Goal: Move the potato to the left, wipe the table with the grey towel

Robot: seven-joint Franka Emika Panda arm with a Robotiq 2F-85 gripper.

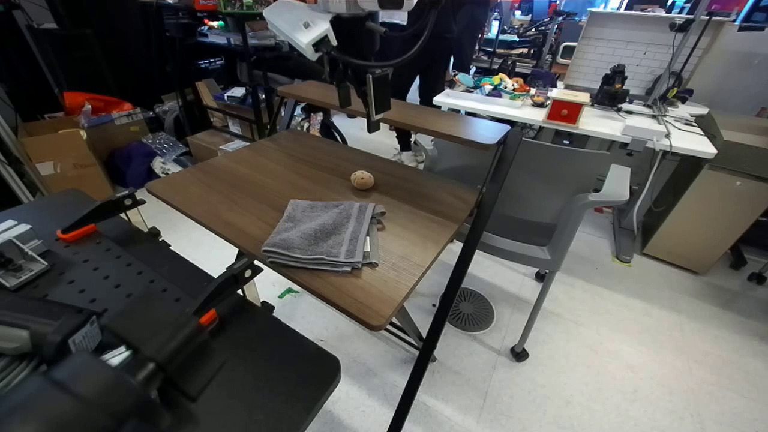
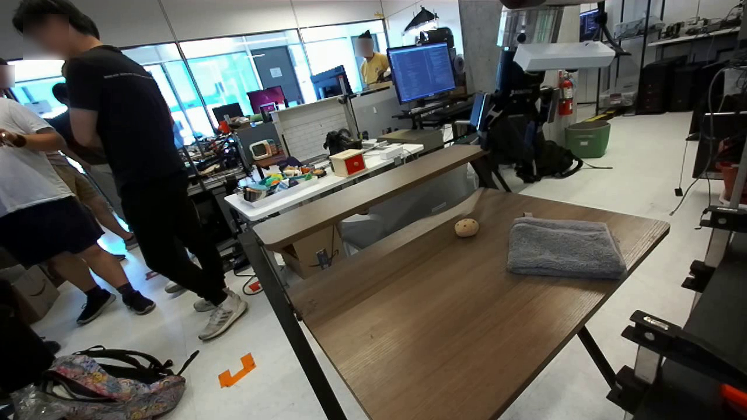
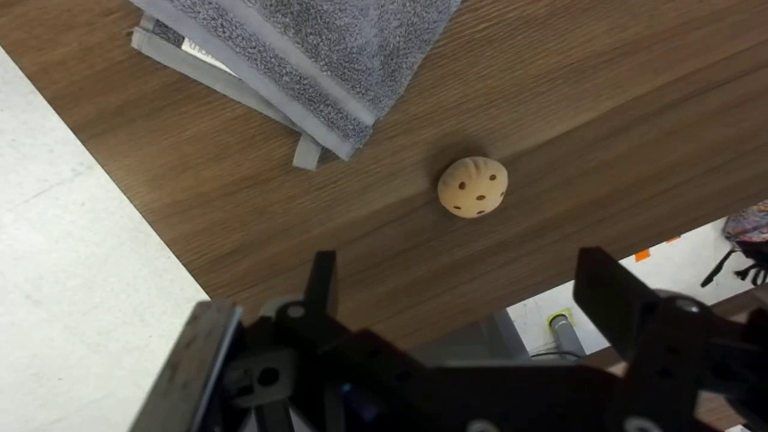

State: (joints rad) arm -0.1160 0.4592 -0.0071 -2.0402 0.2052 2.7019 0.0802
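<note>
The potato (image 1: 362, 180) is a small round tan lump with dark spots, resting on the brown wooden table (image 1: 240, 174). It also shows in an exterior view (image 2: 466, 228) and in the wrist view (image 3: 473, 187). The folded grey towel (image 1: 321, 234) lies flat on the table near the potato, apart from it. It also shows in an exterior view (image 2: 565, 248) and partly in the wrist view (image 3: 360, 48). My gripper (image 1: 360, 111) hangs above the table, higher than the potato and touching nothing. In the wrist view the gripper's fingers (image 3: 458, 255) are wide apart with nothing between them.
A raised wooden shelf (image 1: 420, 117) runs along one long side of the table, also in an exterior view (image 2: 373, 198). A slanted black leg (image 1: 456, 282) stands at the table's end. A grey chair (image 1: 528, 192) is beside it. A black bench (image 1: 270, 354) with clamps faces the opposite side.
</note>
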